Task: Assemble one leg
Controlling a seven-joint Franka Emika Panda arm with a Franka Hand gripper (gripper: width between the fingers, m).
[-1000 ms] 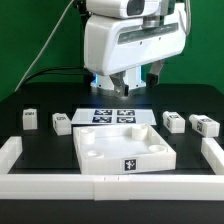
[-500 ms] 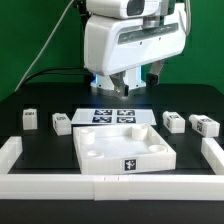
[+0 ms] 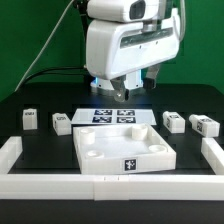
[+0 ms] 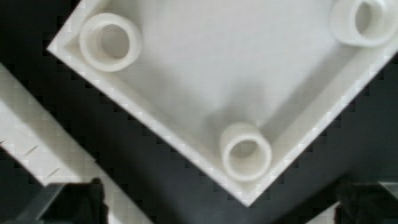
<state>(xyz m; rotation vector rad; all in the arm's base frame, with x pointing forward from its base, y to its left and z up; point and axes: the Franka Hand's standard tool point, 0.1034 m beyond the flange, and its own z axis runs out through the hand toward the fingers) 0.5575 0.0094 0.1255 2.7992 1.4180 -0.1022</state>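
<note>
Several small white legs with marker tags stand on the black table: two at the exterior view's left (image 3: 30, 119) (image 3: 61, 122) and two at its right (image 3: 174, 121) (image 3: 205, 125). The large white tray-like piece (image 3: 100, 150) with corner holes lies in the middle front. My gripper (image 3: 122, 93) hangs above the tray, near one of its corners, open and empty. In the wrist view the dark fingertips (image 4: 71, 200) stand wide apart with nothing between them (image 4: 217, 208). The tray (image 4: 214, 80) lies below, with its corner holes showing. No leg shows in the wrist view.
White border walls run along the exterior view's left (image 3: 8, 155), right (image 3: 213, 152) and front (image 3: 100, 188) of the work area. A green backdrop stands behind the arm.
The arm has shifted very slightly. The legs and tray have not moved.
</note>
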